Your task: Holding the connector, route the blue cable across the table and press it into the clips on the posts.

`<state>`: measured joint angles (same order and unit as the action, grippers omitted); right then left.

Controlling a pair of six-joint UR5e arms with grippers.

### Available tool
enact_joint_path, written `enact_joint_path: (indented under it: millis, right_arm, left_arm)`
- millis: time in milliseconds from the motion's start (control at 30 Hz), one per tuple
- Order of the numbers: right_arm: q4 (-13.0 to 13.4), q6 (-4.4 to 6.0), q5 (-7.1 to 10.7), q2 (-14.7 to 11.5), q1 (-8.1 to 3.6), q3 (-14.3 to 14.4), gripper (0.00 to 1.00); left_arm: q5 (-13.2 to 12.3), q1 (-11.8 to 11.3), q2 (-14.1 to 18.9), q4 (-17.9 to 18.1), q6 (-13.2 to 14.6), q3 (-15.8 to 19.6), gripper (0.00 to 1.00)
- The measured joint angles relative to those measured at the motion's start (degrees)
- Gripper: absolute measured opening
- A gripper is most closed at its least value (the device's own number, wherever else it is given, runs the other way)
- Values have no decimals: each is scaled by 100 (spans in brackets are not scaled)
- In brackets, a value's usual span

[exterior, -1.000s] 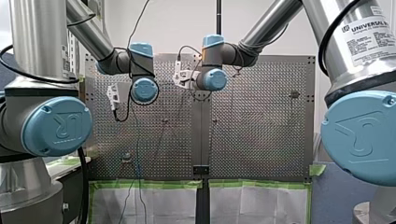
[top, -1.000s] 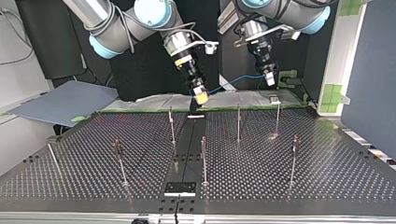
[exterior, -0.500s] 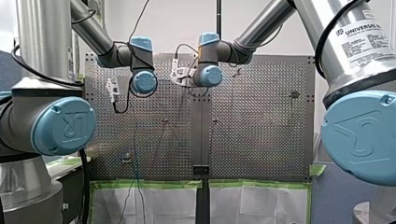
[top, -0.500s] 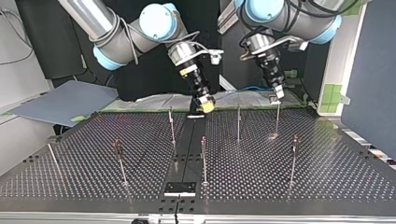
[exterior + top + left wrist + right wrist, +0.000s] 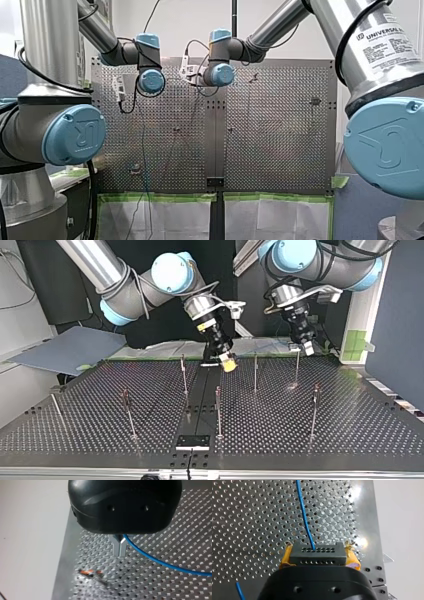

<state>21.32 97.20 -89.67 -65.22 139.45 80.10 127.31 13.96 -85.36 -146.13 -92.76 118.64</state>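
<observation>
- At the top view's far edge of the perforated table (image 5: 350, 430), my right gripper (image 5: 229, 367) hangs tilted over the dark middle strip. Its yellow pads (image 5: 228, 362) are well above the surface.
- From the right wrist view, those pads are clamped on the two ends of a dark grey connector (image 5: 317, 552), which sits square between them.
- The blue cable (image 5: 305, 517) leaves the connector's face and runs straight ahead of the gripper over the holes. A second short piece of blue shows beside the gripper body.
- My left gripper (image 5: 306, 346) comes in at the top view's right and points down. Its tip is just beside the top of the post (image 5: 297, 367) nearest that far right corner.
- From the left wrist view, its metal fingers (image 5: 116, 547) are pressed together on the blue cable. The cable comes out from between them and sweeps off to one side above the table.
- Ahead of those fingers a small orange-brown clip stands above the table at the top of a post; it is blurred.
- Several other thin posts stand upright across the table, well apart from one another. I cannot tell whether the cable touches any clip.
- From the front view, both arms reach out over the table with their wrists near each other. The cable shows as a thin line hanging past the near edge at that view's left.
</observation>
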Motion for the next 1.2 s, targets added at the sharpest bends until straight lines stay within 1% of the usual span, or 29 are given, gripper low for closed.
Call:
enact_joint_path:
  millis: [233,333,433,700,833,1000,1200]
  right_arm:
    - [-101,15,-3,300,88,-347,0]
    - [-155,54,0,369,106,-496,0]
    - [-231,86,1,437,113,-656,0]
    - [-439,112,5,684,114,-1106,0]
    - [-484,116,9,744,115,-1307,0]
    - [-568,117,10,832,115,-1550,0]
    - [-690,120,9,978,115,-1863,0]
  left_arm:
    - [-362,-368,41,-152,-97,-223,0]
    - [-441,-512,38,-184,-117,-269,0]
    - [-486,-608,33,-193,-123,-314,0]
    - [-707,-753,27,-267,-131,-565,0]
    - [-834,-824,13,-317,-150,-708,0]
    - [-873,-929,-100,-415,-169,-851,0]
    - [-966,-1079,-231,-353,-221,-893,0]
